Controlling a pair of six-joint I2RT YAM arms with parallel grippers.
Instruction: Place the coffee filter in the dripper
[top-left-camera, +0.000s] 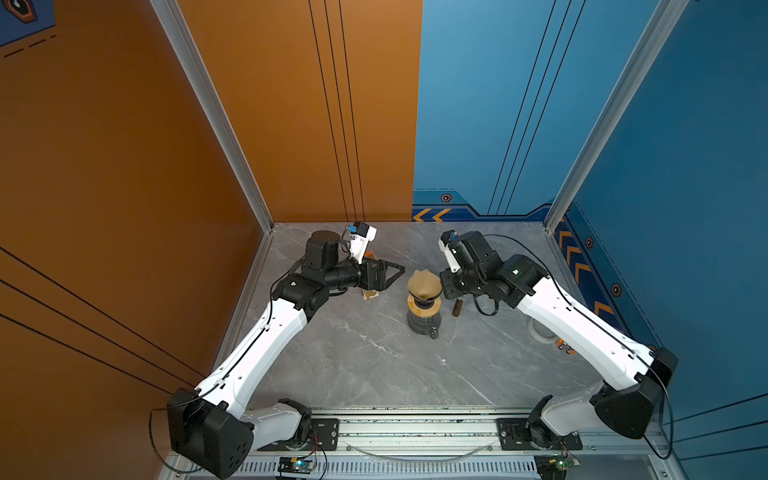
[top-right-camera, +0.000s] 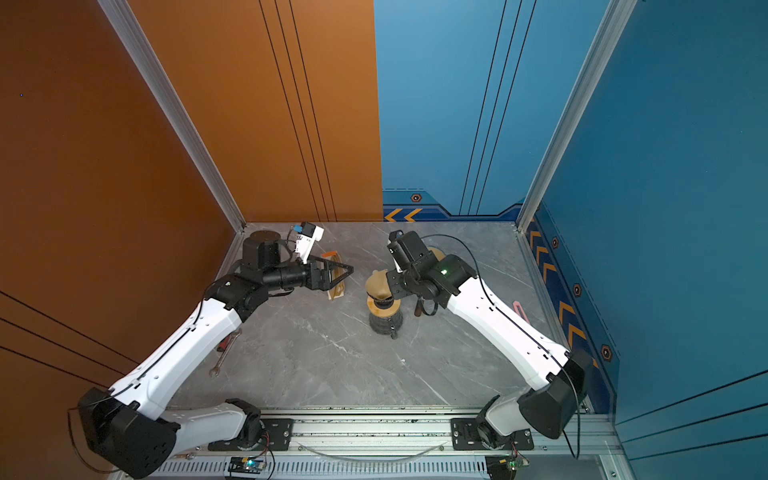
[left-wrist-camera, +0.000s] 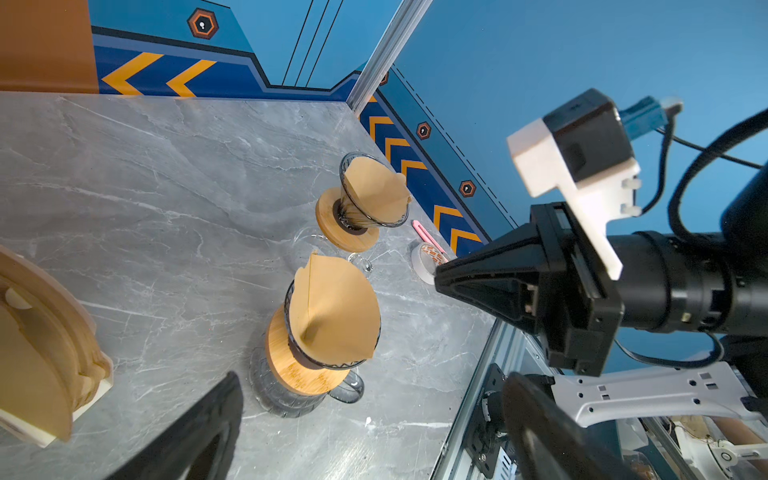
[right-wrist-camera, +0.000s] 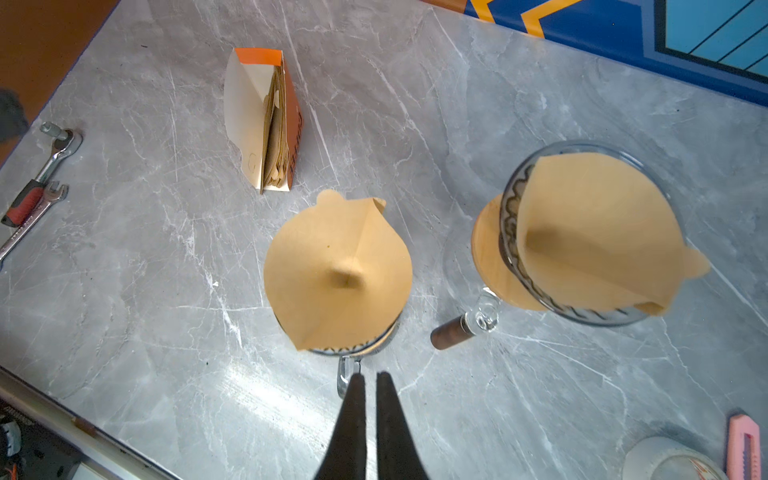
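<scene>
- left tool (top-left-camera: 392, 274): spread wide, nothing in it. In both top views it overlaps the filter box (right-wrist-camera: 270, 124), off to one side of the dripper and not touching it.
- right tool (right-wrist-camera: 370, 377): clenched, only a thin slit between the fingers (right-wrist-camera: 353, 415), grasping nothing. In the right wrist view the tips line up with the carafe handle (right-wrist-camera: 345, 374) and are clear of the paper. Can't tell the height above it.
- coffee filter (right-wrist-camera: 336, 270): opened into a cone, seated point down in the dripper (left-wrist-camera: 345, 365), near the middle of the surface (top-left-camera: 353, 353). The paper stands above the glass rim, higher on one side in the left wrist view.
- the dripper has a wooden collar and sits upright on a dark glass carafe (top-left-camera: 424, 326).
- second dripper (right-wrist-camera: 509, 216) is just beside it, with its own filter (right-wrist-camera: 590, 232), on a clear server with a brown handle (right-wrist-camera: 449, 334). It is mostly under the right arm in both top views.
- filter box stands on edge with its flap open and a stack of filters inside.
- strays: wrenches (right-wrist-camera: 41, 174) at the left arm's edge of the surface; pink cutter (right-wrist-camera: 744, 449) and tape roll (left-wrist-camera: 424, 262) at the right arm's edge, next to each other.
</scene>
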